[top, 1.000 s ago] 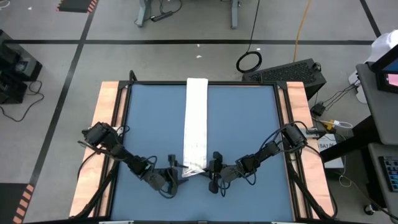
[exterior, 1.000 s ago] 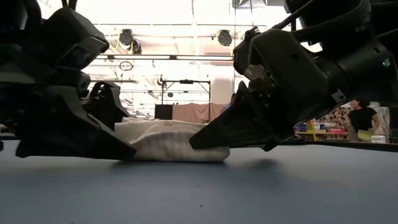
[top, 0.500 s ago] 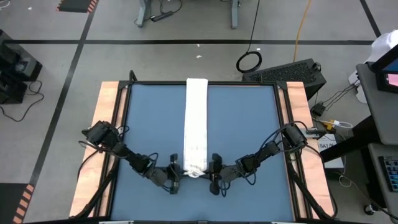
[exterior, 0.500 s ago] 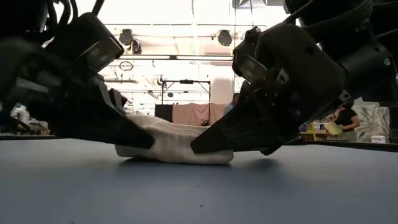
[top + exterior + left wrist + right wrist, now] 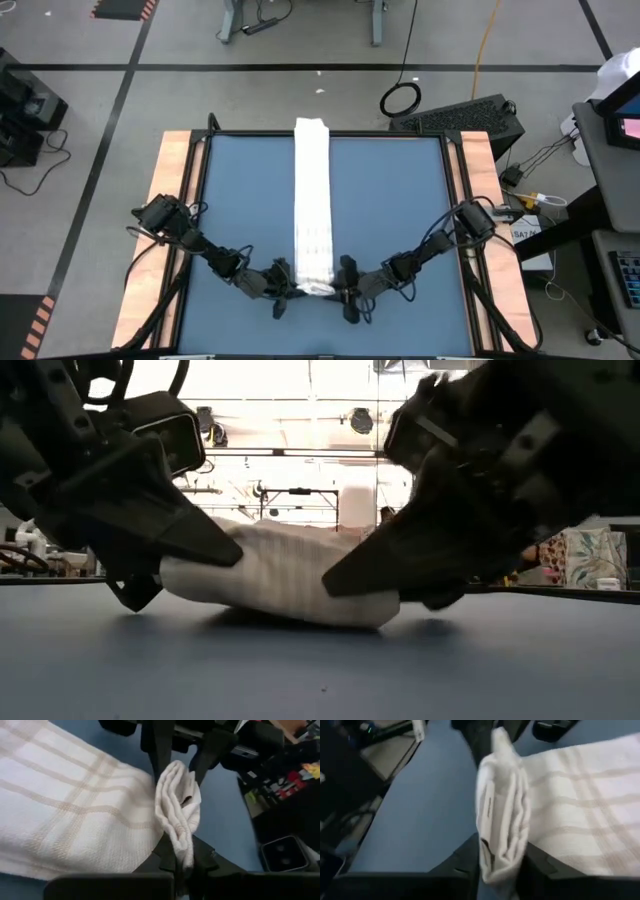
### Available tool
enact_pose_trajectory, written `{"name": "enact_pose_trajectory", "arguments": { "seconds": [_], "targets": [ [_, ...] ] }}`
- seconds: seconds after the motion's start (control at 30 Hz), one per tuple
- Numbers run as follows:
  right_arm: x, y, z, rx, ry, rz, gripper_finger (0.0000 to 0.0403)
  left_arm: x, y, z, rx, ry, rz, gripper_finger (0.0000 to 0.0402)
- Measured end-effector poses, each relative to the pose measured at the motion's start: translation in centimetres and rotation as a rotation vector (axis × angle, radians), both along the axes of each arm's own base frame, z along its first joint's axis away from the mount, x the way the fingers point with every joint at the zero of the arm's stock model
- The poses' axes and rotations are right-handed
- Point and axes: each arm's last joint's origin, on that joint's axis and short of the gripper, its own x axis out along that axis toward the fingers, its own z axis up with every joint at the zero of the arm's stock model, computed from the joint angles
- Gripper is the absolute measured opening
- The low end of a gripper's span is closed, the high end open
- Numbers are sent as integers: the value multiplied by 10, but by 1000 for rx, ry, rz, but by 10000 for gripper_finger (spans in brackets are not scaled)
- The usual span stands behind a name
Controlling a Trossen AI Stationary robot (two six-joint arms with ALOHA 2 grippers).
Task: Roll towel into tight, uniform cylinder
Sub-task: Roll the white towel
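Two dark jointed arms trailing black cables

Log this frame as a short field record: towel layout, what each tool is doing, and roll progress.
towel: long folded strip down the middle of the blue table
near end: bunched into a small started roll
left tool: shut on the roll's left edge
right tool: at the roll's right edge, cloth between its fingers
progress: most of the strip still flat

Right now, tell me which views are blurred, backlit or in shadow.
Low view: bright ceiling lights behind leave both grippers near-black silhouettes; the towel casts a soft shadow on the table. Right wrist view: motion blur smears the towel's fold. Left wrist view: sharper, weave lines legible. High view: evenly lit.
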Motion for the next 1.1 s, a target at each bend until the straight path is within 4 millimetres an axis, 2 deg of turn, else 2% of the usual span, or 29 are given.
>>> {"name": "enact_pose_trajectory", "arguments": {
  "seconds": [0.2, 0.33, 0.53, 0.8, 1.1],
  "targets": [
    [-15, 17, 12, -307, -41, -25, 162, 2, 2, 1, -72, 5, 22, 13],
    [-30, 33, 30, -496, -98, -18, 205, 6, 2, 13, -197, -96, -36, 13],
    [-53, 61, 41, -754, -182, 9, 228, 4, 13, 6, -324, -16, -14, 13],
    [-52, 68, 27, -740, -229, 67, 215, 12, 30, 7, -473, 41, -47, 13],
    [-38, 57, 17, -745, -254, 47, 212, 13, 32, 6, -524, 62, -12, 13]
  ]
}}
